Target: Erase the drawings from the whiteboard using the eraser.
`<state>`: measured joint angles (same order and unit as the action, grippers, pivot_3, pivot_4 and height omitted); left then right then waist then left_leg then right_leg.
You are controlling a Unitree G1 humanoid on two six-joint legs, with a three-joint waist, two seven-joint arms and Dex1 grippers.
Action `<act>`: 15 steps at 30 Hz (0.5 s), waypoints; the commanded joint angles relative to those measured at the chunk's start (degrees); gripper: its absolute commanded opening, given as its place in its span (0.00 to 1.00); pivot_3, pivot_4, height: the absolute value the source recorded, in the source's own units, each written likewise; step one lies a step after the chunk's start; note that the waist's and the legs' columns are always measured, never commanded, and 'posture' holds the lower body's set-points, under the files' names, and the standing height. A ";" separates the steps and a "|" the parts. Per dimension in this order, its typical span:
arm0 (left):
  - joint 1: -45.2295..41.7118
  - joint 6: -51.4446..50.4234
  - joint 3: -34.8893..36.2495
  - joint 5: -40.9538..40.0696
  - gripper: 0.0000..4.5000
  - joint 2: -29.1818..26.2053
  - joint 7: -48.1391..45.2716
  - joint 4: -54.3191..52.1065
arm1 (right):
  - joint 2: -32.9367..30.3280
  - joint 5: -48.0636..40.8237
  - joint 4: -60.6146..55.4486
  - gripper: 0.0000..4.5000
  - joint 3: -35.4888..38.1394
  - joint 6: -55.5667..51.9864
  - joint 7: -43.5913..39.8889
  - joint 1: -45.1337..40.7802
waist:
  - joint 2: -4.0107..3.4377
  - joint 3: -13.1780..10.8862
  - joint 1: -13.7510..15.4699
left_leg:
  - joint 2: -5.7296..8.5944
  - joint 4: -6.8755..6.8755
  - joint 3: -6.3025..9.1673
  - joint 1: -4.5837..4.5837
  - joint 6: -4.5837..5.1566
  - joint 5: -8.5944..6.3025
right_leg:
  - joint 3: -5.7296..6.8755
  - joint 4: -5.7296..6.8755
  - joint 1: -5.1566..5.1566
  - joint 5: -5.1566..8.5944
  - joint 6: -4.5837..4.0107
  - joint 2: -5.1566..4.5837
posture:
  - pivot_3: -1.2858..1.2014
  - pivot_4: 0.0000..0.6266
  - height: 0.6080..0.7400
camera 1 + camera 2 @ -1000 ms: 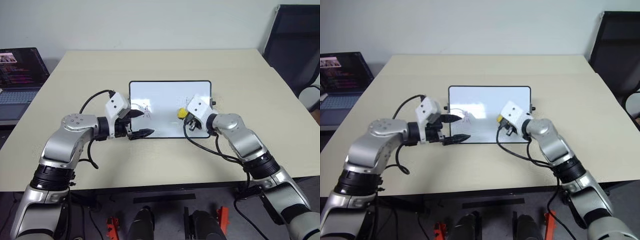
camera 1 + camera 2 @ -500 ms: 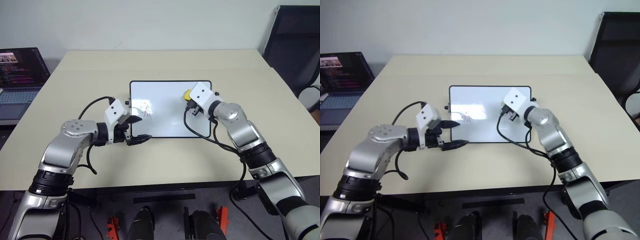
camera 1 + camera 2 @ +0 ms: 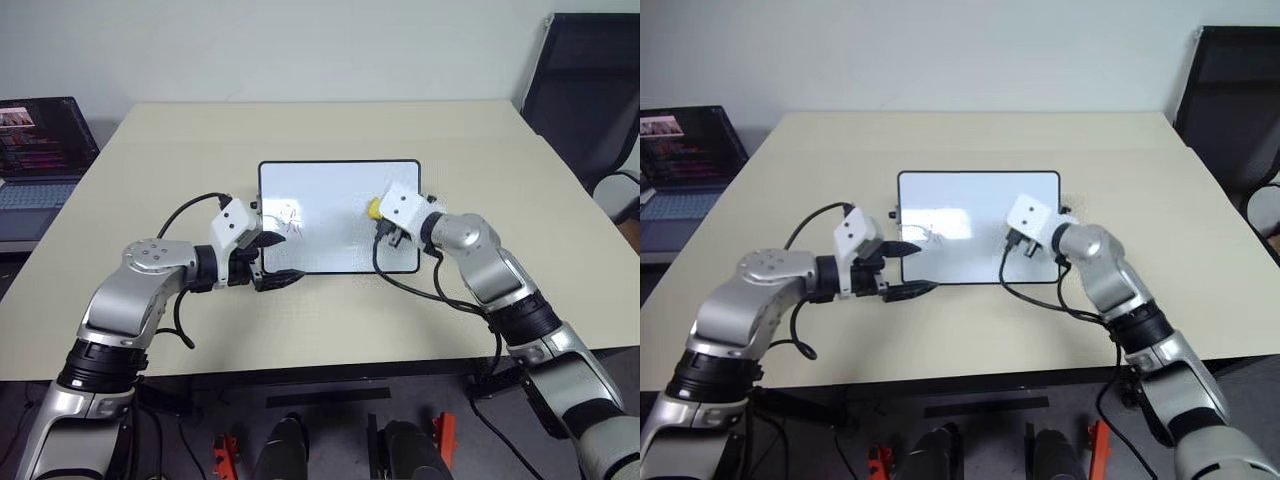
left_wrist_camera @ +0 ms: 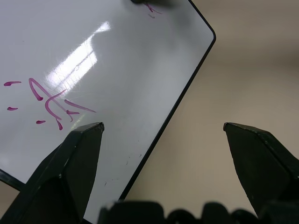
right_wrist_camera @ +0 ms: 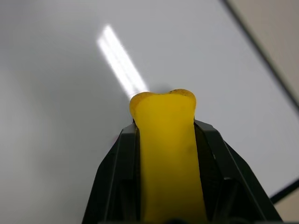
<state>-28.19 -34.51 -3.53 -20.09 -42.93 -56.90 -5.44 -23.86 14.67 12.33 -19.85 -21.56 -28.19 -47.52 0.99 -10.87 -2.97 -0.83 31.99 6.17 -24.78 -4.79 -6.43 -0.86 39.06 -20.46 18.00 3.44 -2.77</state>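
Yellow eraser (image 5: 166, 154) pinched between right fingers (image 5: 114, 186), over whiteboard (image 3: 330, 190)

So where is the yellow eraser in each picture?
Left eye view: the eraser peeks out at the right gripper, over the whiteboard's right part.
Right eye view: tucked behind that gripper's white housing.
Left wrist view: can't tell.
Right wrist view: centre, squeezed between the black fingers.
Shared landmark: the whiteboard.

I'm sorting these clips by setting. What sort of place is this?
Probably an office or lab workroom: a plain beige table against a bare wall, an open laptop at its left end, a dark office chair at the right, and a small whiteboard lying flat in the middle.
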 commanded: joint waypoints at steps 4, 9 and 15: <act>-1.09 -0.04 1.01 -0.64 1.00 0.03 0.33 -2.67 | -0.56 0.85 0.38 0.27 -0.39 -1.11 -3.05 1.80 | 0.00 0.00 0.02 | 0.00 -0.05 -0.02 -0.02 0.00 -0.01 | 0.00 -0.04 -0.01 0.03 -0.03 0.00 | 0.52 0.24 1.00; -0.78 -0.10 1.20 -0.67 1.00 0.19 0.35 -2.77 | -5.13 1.25 -3.17 0.27 -3.45 -3.60 -12.29 5.75 | 0.01 0.01 0.04 | 0.00 -0.02 -0.01 0.01 0.00 0.00 | 0.01 -0.04 0.04 0.03 -0.01 0.00 | 0.52 0.24 1.00; -1.18 0.54 0.79 -0.37 1.00 0.64 0.19 -1.90 | -6.01 1.86 -2.92 0.27 -2.26 -0.58 -12.42 4.15 | 0.02 0.01 0.09 | 0.00 0.06 -0.02 0.03 0.04 0.02 | 0.02 -0.05 0.09 0.01 -0.32 -0.06 | 0.52 0.24 1.00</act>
<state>-28.21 -34.68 -3.52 -20.14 -42.43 -56.86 -6.31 -30.08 14.75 7.05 -23.27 -22.33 -42.86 -42.49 1.01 -10.86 -2.87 -0.83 32.05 6.15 -24.76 -4.74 -6.40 -0.83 39.01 -20.37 17.99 3.10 -2.83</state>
